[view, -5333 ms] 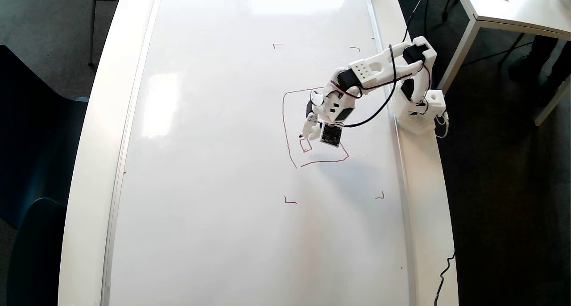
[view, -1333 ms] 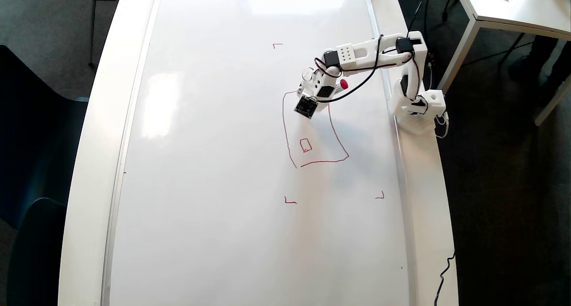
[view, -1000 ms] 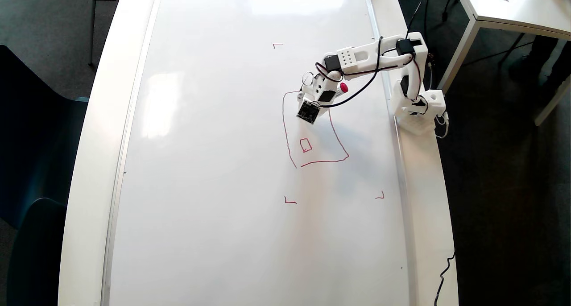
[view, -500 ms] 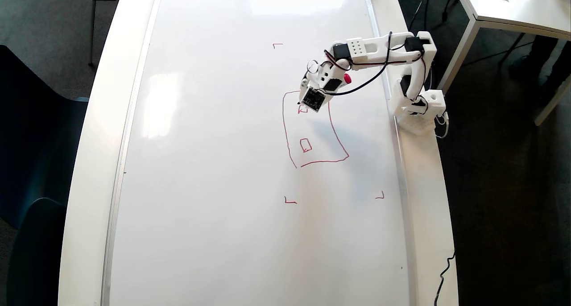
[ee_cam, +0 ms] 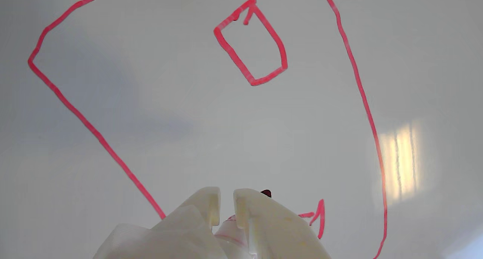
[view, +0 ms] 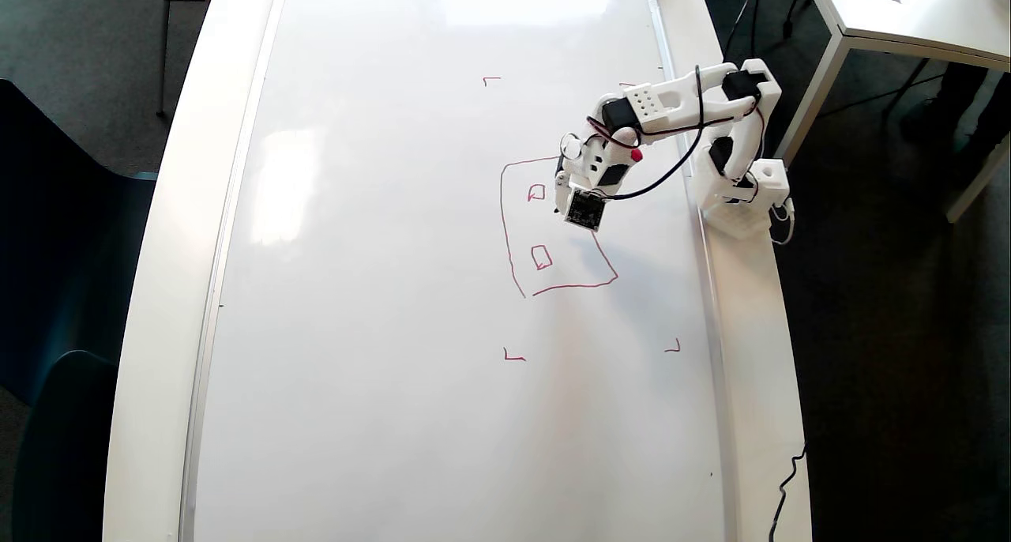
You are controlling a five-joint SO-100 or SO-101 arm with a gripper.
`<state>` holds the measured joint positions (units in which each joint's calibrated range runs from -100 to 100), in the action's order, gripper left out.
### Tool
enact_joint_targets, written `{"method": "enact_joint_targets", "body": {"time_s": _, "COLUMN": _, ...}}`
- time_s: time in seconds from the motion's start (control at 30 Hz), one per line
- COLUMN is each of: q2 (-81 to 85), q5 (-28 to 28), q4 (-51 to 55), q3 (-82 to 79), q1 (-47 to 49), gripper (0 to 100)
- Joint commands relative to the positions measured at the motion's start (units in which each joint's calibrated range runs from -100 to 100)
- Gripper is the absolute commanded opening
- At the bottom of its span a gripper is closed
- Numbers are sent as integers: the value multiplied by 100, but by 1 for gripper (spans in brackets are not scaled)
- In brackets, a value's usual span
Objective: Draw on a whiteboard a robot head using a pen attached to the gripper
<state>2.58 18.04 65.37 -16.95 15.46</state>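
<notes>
Red hand-drawn robot head (view: 513, 234) on glossy white silver-framed whiteboard (view: 379, 289), right of centre in overhead view: wobbly box outline with two small squares inside, upper one (view: 536, 193) near top left corner, lower one (view: 541, 257) below it. Same outline in wrist view (ee_cam: 362, 100), one small square (ee_cam: 251, 43) fully seen, another mostly hidden behind the claw. Slim white pen with red cap (view: 635, 155) clamped between jaws of small white 3D-printed gripper (ee_cam: 225, 204), dark tip (ee_cam: 266, 193) just beside the claw's end over bare board inside the outline; contact with surface impossible to tell. White jointed arm (view: 671, 107) reaching in from base (view: 742, 194) on white worktop (view: 758, 352) at board's right edge. Small red corner marks (view: 513, 356) well apart around the drawing.
</notes>
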Motion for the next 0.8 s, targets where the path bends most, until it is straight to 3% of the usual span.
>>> {"method": "enact_joint_targets", "body": {"time_s": 0.0, "q2": 283, "q5": 13, "q4": 66, "q3": 20, "q1": 64, "gripper": 1}}
{"method": "enact_joint_targets", "body": {"time_s": 0.77, "q2": -397, "q5": 24, "q4": 205, "q3": 537, "q1": 71, "gripper": 1}}
